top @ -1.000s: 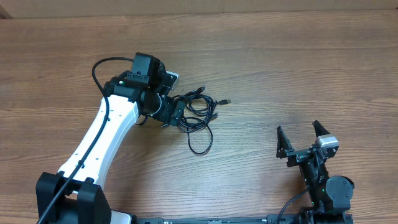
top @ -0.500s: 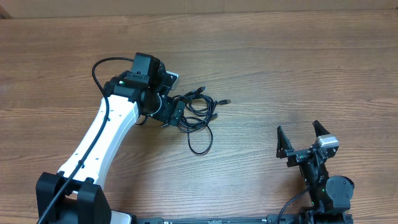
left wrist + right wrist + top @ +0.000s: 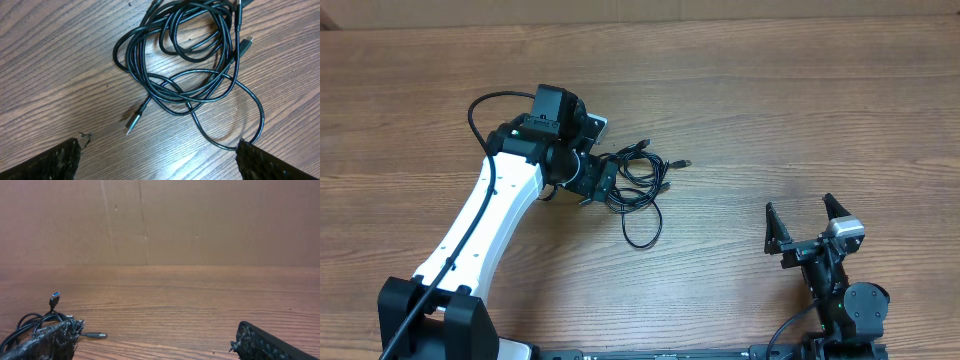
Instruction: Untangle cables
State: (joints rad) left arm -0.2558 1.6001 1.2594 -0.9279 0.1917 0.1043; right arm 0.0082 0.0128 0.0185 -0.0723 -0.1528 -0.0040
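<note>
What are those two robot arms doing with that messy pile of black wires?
They are meant to untangle the cables. The left gripper hovers right over the bundle with its jaws wide open, holding nothing. The right gripper is also open and empty, off to the side and well away from the pile. The cables lie in one looped tangle on the wooden table, so no untangling shows yet.
</note>
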